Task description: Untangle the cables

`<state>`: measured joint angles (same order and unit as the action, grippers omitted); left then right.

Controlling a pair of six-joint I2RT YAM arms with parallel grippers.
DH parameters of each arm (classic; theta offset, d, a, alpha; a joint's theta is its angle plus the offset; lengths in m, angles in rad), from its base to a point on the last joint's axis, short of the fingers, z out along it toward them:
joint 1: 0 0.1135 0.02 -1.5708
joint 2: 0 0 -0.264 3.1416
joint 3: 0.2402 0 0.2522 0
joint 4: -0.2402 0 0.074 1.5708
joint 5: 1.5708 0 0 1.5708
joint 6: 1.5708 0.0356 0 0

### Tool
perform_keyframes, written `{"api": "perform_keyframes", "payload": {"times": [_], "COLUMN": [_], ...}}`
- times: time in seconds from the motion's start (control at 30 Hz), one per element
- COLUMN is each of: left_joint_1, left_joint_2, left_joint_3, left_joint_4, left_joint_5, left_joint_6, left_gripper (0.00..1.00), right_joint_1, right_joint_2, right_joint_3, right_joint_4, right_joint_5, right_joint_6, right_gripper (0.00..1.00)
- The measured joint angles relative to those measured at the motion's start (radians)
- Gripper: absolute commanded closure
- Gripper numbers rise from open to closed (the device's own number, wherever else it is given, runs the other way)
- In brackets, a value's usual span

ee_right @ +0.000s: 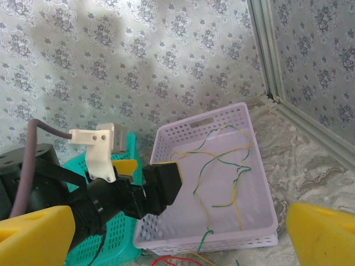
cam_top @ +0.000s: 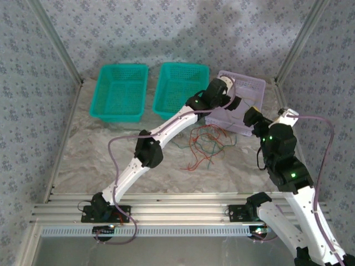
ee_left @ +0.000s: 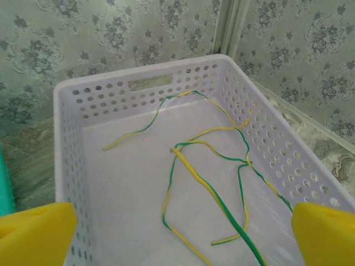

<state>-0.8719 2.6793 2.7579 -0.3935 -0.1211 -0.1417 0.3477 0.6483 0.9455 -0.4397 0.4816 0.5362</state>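
Yellow-green cables (ee_left: 211, 194) already lie in the lilac basket (ee_left: 111, 94), a red-green-orange tangle (cam_top: 205, 144) remains on the table (cam_top: 100, 160), and left gripper (ee_left: 180, 235) and right gripper (ee_right: 177, 235) gape empty.

Location type: a robotics laboratory test cell.

Indicators:
- An aluminium frame encloses the work area, with a left post (cam_top: 55, 41) and a right post (cam_top: 299, 41) rising at the far corners.
- Wall panels (cam_top: 166, 27) with a repeating floral print close the left, far and right sides.
- The table (cam_top: 94, 158) has a marble-pattern surface.
- The left arm (cam_top: 166, 128) and right arm (cam_top: 302, 205) are bolted to aluminium rails (cam_top: 177, 208) at the near edge (bases side by side), with a slotted duct (cam_top: 166, 230) just nearer.
- On the table are a left teal basket (cam_top: 125, 66), a right teal basket (cam_top: 183, 65), a lilac basket (cam_top: 247, 78) and loose cables (cam_top: 206, 143).
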Motion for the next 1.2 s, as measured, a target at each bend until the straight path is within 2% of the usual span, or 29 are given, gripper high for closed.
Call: {"api": "perform_keyframes", "payload": {"times": [0.53, 0.8, 0.97, 1.1, 1.2], "left_joint_1": [0.032, 0.045, 0.098, 0.144, 0.148], "left_joint_2": [-0.072, -0.121, -0.205, -0.291, -0.396], "left_joint_3": [0.024, 0.056, 0.056, 0.051, -0.048], "left_joint_4": [-0.083, -0.132, -0.264, -0.393, -0.443], "left_joint_5": [0.092, 0.109, 0.099, 0.051, 0.018], "left_joint_6": [-0.032, -0.1, -0.169, -0.186, -0.191], "left_gripper": [0.0, 0.0, 0.0, 0.01, 0.0], "right_joint_1": [-0.01, -0.023, -0.047, -0.053, -0.051], "right_joint_2": [0.063, 0.073, 0.166, 0.274, 0.343], "right_joint_3": [0.044, 0.044, 0.053, 0.03, -0.011], "right_joint_4": [-0.051, -0.059, -0.087, -0.08, -0.077], "right_joint_5": [-0.045, -0.064, -0.145, -0.238, -0.303], "right_joint_6": [0.048, 0.051, 0.048, 0.053, 0.06], "right_gripper": [0.0, 0.0, 0.0, 0.0, 0.01]}}
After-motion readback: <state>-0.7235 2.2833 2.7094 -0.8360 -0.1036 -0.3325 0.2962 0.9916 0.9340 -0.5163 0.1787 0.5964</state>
